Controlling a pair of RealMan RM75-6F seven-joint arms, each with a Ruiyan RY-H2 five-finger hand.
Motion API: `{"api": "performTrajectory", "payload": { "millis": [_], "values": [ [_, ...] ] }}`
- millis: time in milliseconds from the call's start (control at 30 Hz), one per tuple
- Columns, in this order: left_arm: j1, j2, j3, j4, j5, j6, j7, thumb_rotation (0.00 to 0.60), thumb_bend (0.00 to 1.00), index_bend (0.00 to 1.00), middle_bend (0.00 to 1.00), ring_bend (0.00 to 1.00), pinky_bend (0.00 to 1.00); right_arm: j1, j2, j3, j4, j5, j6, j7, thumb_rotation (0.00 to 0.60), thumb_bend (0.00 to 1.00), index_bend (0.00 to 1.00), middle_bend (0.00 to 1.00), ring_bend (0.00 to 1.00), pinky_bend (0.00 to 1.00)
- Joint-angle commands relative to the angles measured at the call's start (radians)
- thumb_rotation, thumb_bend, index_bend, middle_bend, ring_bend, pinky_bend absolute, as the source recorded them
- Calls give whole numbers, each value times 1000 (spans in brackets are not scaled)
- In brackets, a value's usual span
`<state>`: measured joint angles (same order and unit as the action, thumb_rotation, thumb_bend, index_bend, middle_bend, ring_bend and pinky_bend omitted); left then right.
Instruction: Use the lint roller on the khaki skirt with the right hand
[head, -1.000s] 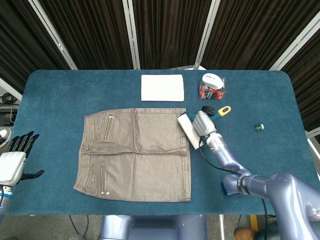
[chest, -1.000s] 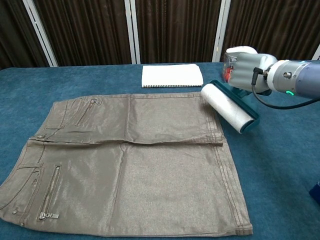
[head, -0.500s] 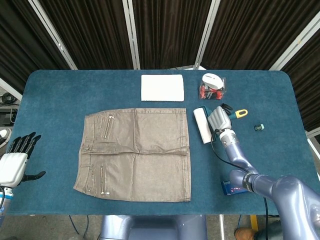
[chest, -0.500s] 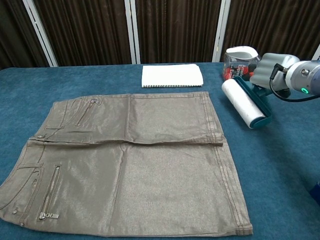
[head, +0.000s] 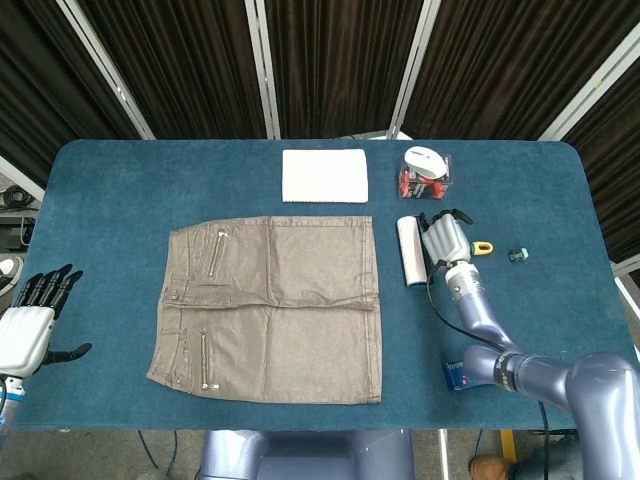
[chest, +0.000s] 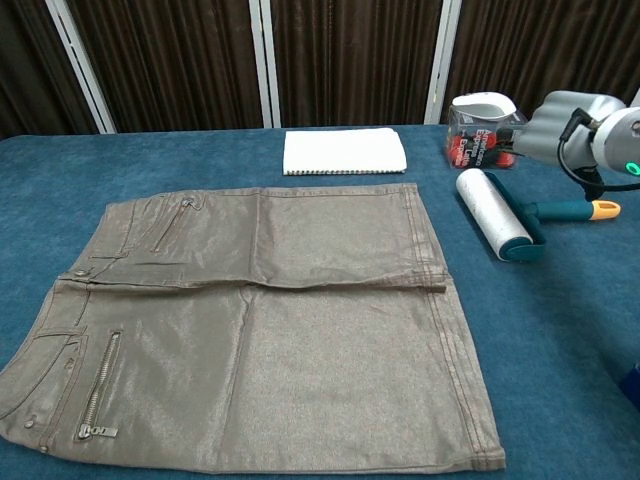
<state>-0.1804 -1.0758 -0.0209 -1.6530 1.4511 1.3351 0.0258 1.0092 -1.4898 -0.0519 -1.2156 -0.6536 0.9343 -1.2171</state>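
The khaki skirt (head: 270, 305) (chest: 250, 320) lies flat in the middle of the blue table (head: 110, 200). The lint roller (head: 409, 250) (chest: 493, 212) lies on the table just right of the skirt's top corner, apart from it, its teal handle with a yellow tip (chest: 603, 208) pointing right. My right hand (head: 445, 240) (chest: 560, 125) hovers over the handle with nothing in it; the handle shows free below it. My left hand (head: 35, 310) hangs off the table's left edge, fingers spread and empty.
A white spiral notebook lies behind the skirt. A clear container (head: 425, 172) (chest: 482, 128) with red contents stands behind the roller. A small dark object (head: 516, 256) sits to the right, a blue item (head: 455, 375) near the front right.
My right hand carried the roller rightward off the skirt's corner, laid it on the table and let go of the handle. The left hand has not moved.
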Motion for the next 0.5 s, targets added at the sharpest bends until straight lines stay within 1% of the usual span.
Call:
{"api": "performTrajectory", "payload": {
  "millis": [33,67,100,167,267,400,500],
  "values": [
    [6,7,3,-6,16,16,-11,600,0,0,0,0,0,-66,115,31,-151,-76,84,153,600,0,70,256,234,394],
    [10,11,6,-9,27,26,-16,600,0,0,0,0,0,-124,166,43,-218,-137,129,294,600,0,71,245,212,348],
    [13,14,9,-11,36,33,-20,600,0,0,0,0,0,-173,213,32,-255,-242,167,417,600,0,70,229,188,310],
    [17,16,14,-13,48,42,-20,600,0,0,0,0,0,-231,255,16,-265,-372,224,566,600,0,64,197,147,258],
    [22,19,20,-21,65,54,-15,600,0,0,0,0,0,-312,285,0,-249,-525,329,763,600,0,48,143,85,196],
    [27,20,26,-24,84,66,-10,600,0,0,0,0,0,-401,296,-19,-217,-649,444,947,600,0,6,62,10,96],
    [30,20,33,-25,98,71,-11,600,0,0,0,0,0,-466,299,-39,-204,-711,509,1035,600,0,0,16,0,10]
  ]
}}
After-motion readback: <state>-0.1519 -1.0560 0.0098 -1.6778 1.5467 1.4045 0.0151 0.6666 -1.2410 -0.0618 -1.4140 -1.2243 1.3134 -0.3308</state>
